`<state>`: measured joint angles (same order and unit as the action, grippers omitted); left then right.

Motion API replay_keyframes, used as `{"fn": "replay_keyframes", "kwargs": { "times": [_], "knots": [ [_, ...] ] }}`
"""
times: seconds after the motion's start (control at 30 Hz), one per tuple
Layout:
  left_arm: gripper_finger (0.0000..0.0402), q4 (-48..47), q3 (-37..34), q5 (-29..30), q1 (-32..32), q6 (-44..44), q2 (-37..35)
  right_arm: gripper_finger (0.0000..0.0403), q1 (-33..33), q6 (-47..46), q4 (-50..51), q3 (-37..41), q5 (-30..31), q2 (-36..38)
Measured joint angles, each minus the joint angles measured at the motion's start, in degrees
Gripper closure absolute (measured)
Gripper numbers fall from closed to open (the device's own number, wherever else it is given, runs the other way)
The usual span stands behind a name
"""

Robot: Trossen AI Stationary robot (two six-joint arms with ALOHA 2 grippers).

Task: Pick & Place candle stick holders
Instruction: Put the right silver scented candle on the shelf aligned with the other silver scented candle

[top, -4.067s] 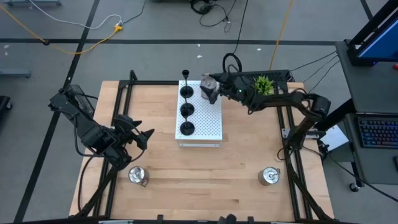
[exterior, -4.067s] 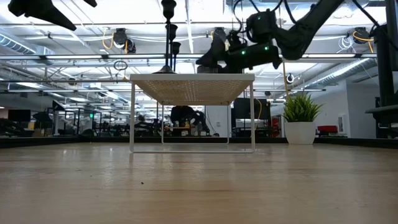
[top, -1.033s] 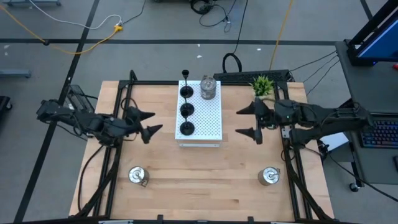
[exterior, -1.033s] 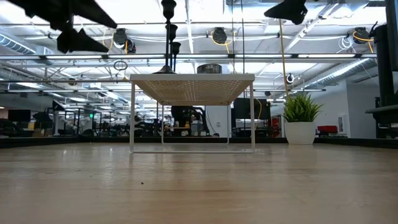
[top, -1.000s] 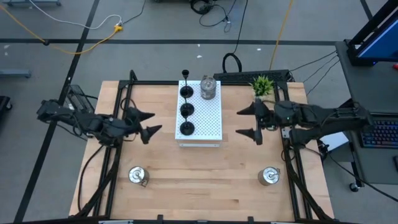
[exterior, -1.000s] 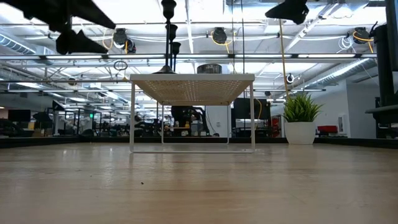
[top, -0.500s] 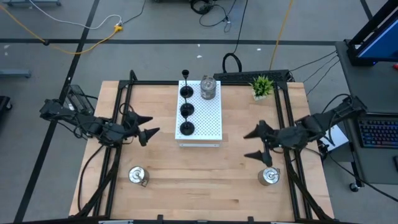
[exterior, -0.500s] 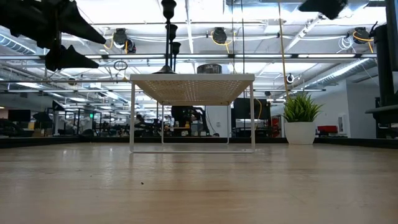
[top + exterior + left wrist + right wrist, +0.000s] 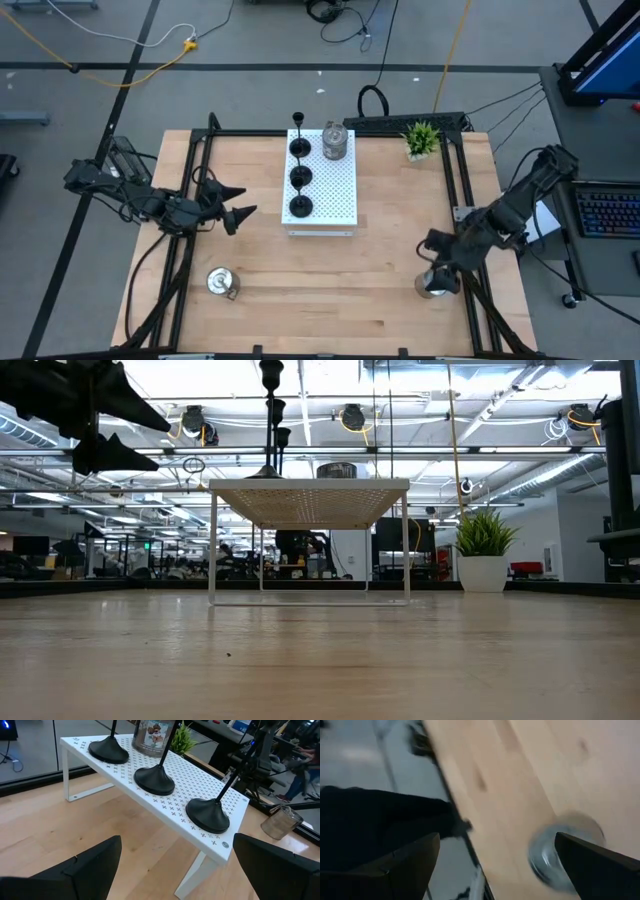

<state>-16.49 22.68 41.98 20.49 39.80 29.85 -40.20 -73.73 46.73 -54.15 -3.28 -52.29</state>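
Three black holders (image 9: 299, 177) stand in a row by their round bases on the white perforated board (image 9: 335, 195); they also show in the left wrist view (image 9: 155, 777). One silver holder (image 9: 335, 141) stands on the board's far end. Another silver holder (image 9: 221, 282) stands on the table at near left. A third silver holder (image 9: 434, 287) stands at near right; it also shows in the right wrist view (image 9: 565, 852). My left gripper (image 9: 237, 201) is open and empty, left of the board. My right gripper (image 9: 431, 260) is open, just above and beside the near-right silver holder.
A small green potted plant (image 9: 421, 137) stands at the far right of the table. The board stands raised on legs (image 9: 213, 550). Black frame rails (image 9: 462, 200) run along both sides of the table. Bare wood lies between the two near holders.
My right gripper has gone from beside the board toward the table's near edge and down, tipping downward, until it is over the near-right silver holder. It stays open. My left gripper has barely moved.
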Motion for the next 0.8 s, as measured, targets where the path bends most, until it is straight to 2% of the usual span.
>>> {"fn": "replay_keyframes", "kwargs": {
  "times": [0.13,0.3,0.6,0.8],
  "knots": [
    [0.0011,0.00,0.00,-0.04,0.00,0.08,0.00,0.0016,-3.13,-7.15,3.36,0.00,0.23,-0.43],
    [0.0011,0.00,0.00,-0.25,0.00,0.19,0.00,0.0016,-3.41,-13.23,5.13,0.00,0.15,1.34],
    [0.0011,0.02,0.00,-1.57,0.00,0.43,0.02,0.0016,-3.35,-20.08,10.06,0.00,0.42,7.01],
    [0.0011,0.02,0.00,-1.57,0.00,0.48,0.02,0.0016,-3.33,-19.91,13.03,0.00,0.39,8.35]
  ]
}}
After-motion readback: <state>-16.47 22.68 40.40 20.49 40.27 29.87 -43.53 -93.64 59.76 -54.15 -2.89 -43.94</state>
